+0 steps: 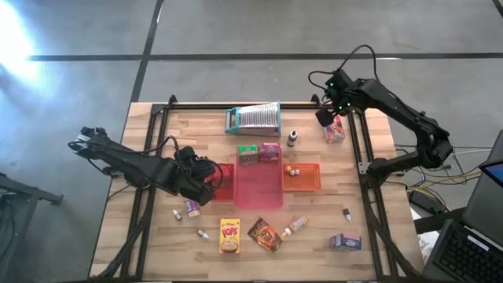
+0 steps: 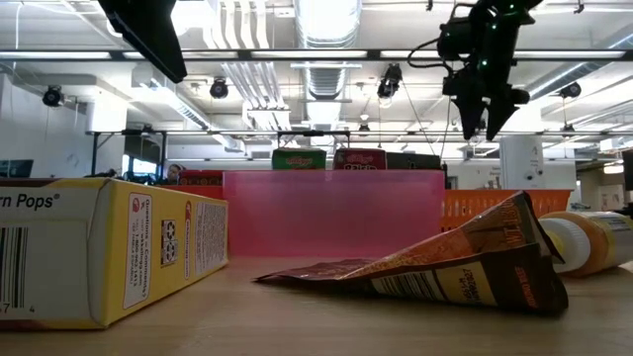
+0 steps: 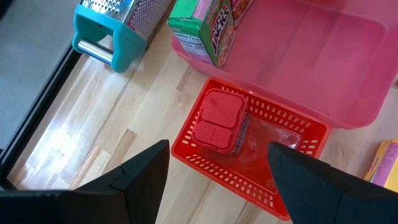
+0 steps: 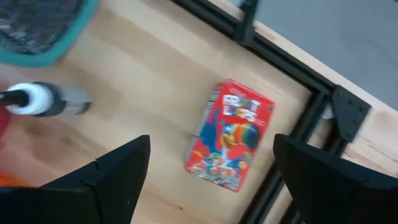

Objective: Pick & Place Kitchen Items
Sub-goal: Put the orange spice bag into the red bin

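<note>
Your right end effector (image 4: 208, 186) is hovering wide open and empty over the red cereal box (image 4: 229, 135) at the table's one-o'clock corner, the box lying flat, long axis running between the fingers.

We see a grey concrete floor (image 1: 236, 31) crossed by dark seams around the wooden table (image 1: 157, 244), with bright strip lights (image 2: 326, 20) and ducts overhead.

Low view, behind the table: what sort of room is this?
Probably a lab or open workshop: exposed ceiling ducts, strip lights, and a bare concrete floor around the wooden table.
</note>
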Tool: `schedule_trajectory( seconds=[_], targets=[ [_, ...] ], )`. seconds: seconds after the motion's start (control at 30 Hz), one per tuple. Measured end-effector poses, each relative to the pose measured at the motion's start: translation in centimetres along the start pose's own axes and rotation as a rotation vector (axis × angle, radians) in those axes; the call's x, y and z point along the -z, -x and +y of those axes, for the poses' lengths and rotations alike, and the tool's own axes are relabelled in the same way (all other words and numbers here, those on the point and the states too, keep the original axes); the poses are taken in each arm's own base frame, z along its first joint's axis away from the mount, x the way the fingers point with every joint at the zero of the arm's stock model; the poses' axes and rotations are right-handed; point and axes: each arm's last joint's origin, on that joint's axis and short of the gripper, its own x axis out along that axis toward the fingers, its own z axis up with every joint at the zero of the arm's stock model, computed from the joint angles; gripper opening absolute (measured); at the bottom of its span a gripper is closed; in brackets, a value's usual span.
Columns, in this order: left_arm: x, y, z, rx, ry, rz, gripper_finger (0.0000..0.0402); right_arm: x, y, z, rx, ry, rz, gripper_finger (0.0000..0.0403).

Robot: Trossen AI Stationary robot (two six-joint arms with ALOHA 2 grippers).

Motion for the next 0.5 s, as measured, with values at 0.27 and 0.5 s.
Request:
schedule_trajectory(
  seconds=[0.27, 0.5],
  targets=[
    [0.0, 0.0, 0.0, 0.000, 0.000, 0.000, 0.0276, 1.3, 2.4, 2.7, -0.104, 0.128, -0.071, 0.0343],
    [0.0, 0.0, 0.0, 0.000, -0.001, 0.000, 0.0276, 3.0, 5.0, 3.6, -0.166, 0.172, -0.167, 0.0315]
  ],
)
